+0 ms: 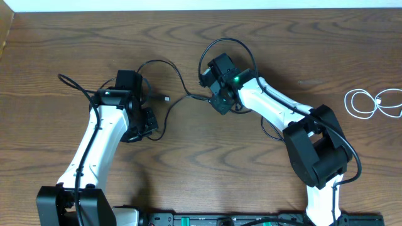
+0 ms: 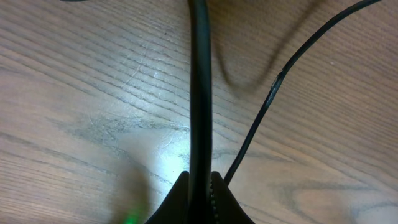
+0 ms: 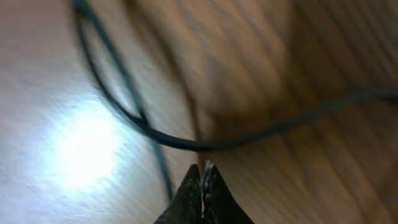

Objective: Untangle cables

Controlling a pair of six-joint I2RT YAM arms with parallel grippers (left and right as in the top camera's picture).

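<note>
Thin black cables (image 1: 178, 100) lie looped on the wooden table between the two arms, with a small plug end (image 1: 166, 98) in the middle. My left gripper (image 1: 142, 123) is shut on a black cable (image 2: 199, 93) that runs straight out from its jaws (image 2: 200, 179). A thinner black cable (image 2: 267, 106) lies beside it. My right gripper (image 1: 220, 102) has its jaws (image 3: 203, 167) shut with nothing seen between them. A black cable (image 3: 249, 138) passes just beyond the tips. A white cable (image 1: 370, 103) lies coiled at the far right, away from both grippers.
A black loop (image 1: 220, 43) arcs above the right gripper. Thicker black wires (image 1: 271, 133) run along the right arm. The table's far edge (image 1: 201, 9) meets a white wall. The left arm's own black cable loops out to its left.
</note>
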